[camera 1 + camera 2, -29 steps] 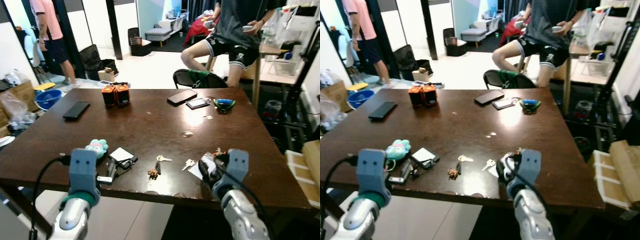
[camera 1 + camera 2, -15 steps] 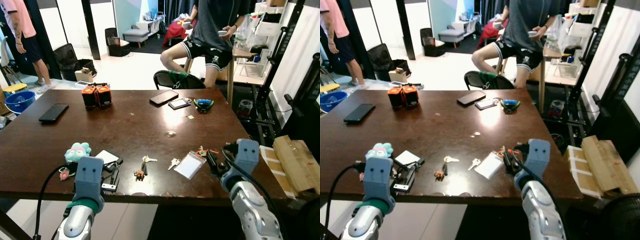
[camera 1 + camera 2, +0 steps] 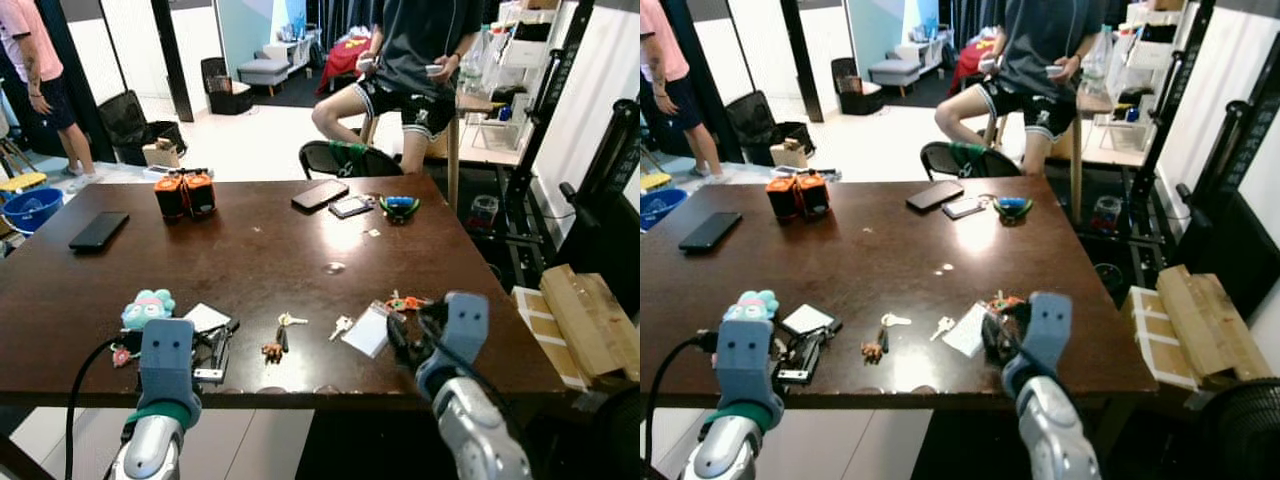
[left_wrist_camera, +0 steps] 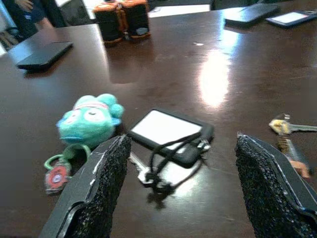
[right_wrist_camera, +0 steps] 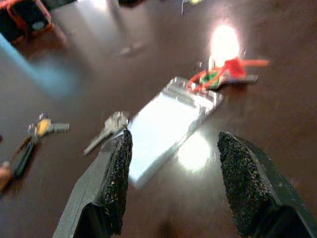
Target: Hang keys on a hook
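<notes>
Here my right tool [image 5: 171,183] hovers low over the near edge of the dark counter [image 3: 260,250], its black fingers [image 5: 115,181] spread wide and pinching nothing. Just ahead of it lies a clear plastic card sleeve [image 5: 171,124], with a red and green tangle of keyring bits [image 5: 223,74] at the sleeve's far end. A single silver key [image 5: 106,130] lies just beside the sleeve, close to one fingertip. Farther off to that side sits a bunch of keys [image 5: 29,141] with a small brown charm.

My left tool [image 4: 178,193] also hangs over the counter's near edge, fingers [image 4: 101,188] spread apart and empty. Just ahead of it lies a black card holder [image 4: 171,131] with a cord, and beside that a teal plush toy [image 4: 89,119]. Two orange and black canisters [image 3: 183,193] stand well beyond. A person in dark shorts [image 3: 420,60] sits past the counter's far side.
</notes>
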Tool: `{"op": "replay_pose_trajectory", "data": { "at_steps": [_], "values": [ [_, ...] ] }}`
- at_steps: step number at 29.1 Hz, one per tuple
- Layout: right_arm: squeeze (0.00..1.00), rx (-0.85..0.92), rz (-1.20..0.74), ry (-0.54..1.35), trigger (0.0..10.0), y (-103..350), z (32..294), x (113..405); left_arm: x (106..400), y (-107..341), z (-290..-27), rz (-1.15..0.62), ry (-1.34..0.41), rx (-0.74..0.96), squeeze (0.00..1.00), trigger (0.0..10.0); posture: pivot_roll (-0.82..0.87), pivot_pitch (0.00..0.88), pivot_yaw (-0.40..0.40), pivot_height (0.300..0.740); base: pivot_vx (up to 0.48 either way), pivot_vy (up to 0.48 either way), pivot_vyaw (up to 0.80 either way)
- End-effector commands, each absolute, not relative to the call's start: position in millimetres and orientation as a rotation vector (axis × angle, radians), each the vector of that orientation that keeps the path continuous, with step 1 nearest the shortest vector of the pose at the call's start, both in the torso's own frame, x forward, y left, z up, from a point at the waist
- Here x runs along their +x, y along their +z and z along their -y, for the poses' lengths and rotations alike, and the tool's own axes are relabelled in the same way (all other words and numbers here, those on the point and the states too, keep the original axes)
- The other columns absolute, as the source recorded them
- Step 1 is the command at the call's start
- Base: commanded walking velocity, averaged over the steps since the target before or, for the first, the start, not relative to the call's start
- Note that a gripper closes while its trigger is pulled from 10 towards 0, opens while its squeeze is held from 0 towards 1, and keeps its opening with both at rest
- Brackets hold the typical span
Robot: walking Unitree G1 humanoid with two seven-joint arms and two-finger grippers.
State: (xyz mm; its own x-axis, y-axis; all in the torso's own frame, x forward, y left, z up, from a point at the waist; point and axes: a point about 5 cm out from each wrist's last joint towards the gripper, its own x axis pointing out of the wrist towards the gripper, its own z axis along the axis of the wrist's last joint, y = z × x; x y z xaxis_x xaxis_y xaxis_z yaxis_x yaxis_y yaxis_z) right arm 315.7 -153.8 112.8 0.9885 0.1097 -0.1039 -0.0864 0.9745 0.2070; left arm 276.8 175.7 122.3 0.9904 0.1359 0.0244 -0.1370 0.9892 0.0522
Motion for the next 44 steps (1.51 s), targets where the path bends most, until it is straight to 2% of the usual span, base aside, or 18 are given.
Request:
{"op": "replay_pose_trajectory", "data": {
  "at_steps": [1, 9, 10, 13, 15, 17, 24, 25, 31, 33, 36, 38, 44],
  "values": [
    [0.0, 0.209, -0.126, 0.077, 10.0, 106, 158, 312, 273, 121, -181, 0.02, 0.142, 0.096, 0.0, 10.0, -0.21, 0.0, 0.156, 0.74, 0.0, 0.0, 0.0],
    [0.0, 0.203, -0.14, 0.046, 10.0, 100, 164, 305, 271, 129, -185, 0.047, 0.132, 0.103, 0.0, 10.0, -0.2, 0.0, 0.16, 0.74, 0.0, 0.0, 0.0],
    [0.0, 0.174, -0.143, 0.089, 10.0, 100, 159, 306, 268, 128, -184, 0.043, 0.136, 0.113, 0.0, 10.0, -0.18, 0.0, 0.111, 0.74, 0.0, 0.0, 0.0],
    [0.0, 0.166, -0.145, 0.106, 10.0, 99, 157, 307, 266, 127, -182, 0.04, 0.14, 0.113, 0.0, 10.0, -0.16, 0.0, 0.083, 0.74, 0.0, 0.0, 0.0],
    [0.0, 0.15, -0.157, 0.143, 10.0, 97, 156, 310, 263, 125, -178, 0.041, 0.157, 0.107, 0.0, 10.0, -0.14, 0.0, 0.021, 0.74, 0.0, 0.0, 0.0],
    [0.0, 0.141, -0.166, 0.16, 10.0, 97, 156, 312, 261, 125, -176, 0.046, 0.168, 0.101, 0.0, 10.0, -0.13, 0.0, -0.004, 0.74, 0.0, 0.0, 0.0],
    [0.0, 0.132, -0.175, 0.178, 10.0, 96, 155, 313, 259, 124, -176, 0.051, 0.177, 0.095, 0.0, 10.0, -0.12, 0.0, -0.011, 0.74, 0.0, 0.0, 0.0],
    [0.0, 0.12, -0.181, 0.201, 10.0, 96, 154, 314, 257, 124, -175, 0.054, 0.189, 0.084, 0.0, 10.0, -0.12, 0.0, -0.032, 0.74, 0.0, 0.0, 0.0],
    [0.0, 0.115, -0.169, 0.202, 10.0, 98, 153, 315, 256, 124, -173, 0.06, 0.182, 0.062, 0.0, 10.0, -0.14, 0.0, -0.005, 0.74, 0.0, 0.0, 0.0],
    [0.0, 0.112, -0.15, 0.152, 10.0, 99, 161, 312, 258, 126, -175, 0.066, 0.182, 0.028, 0.0, 10.0, -0.16, 0.0, 0.032, 0.74, 0.0, 0.0, 0.0],
    [0.0, 0.114, -0.146, 0.127, 10.0, 99, 165, 310, 259, 127, -177, 0.068, 0.184, 0.025, 0.0, 10.0, -0.16, 0.0, 0.032, 0.74, 0.0, 0.0, 0.0],
    [0.0, 0.129, -0.144, 0.082, 10.0, 97, 172, 308, 262, 131, -180, 0.082, 0.193, 0.027, 0.0, 10.0, -0.17, 0.0, 0.059, 0.74, 0.0, 0.0, 0.0],
    [0.0, 0.144, -0.143, 0.065, 10.0, 96, 174, 306, 265, 134, -180, 0.092, 0.179, 0.026, 0.0, 10.0, -0.18, 0.0, 0.069, 0.74, 0.0, 0.0, 0.0]
  ]
}}
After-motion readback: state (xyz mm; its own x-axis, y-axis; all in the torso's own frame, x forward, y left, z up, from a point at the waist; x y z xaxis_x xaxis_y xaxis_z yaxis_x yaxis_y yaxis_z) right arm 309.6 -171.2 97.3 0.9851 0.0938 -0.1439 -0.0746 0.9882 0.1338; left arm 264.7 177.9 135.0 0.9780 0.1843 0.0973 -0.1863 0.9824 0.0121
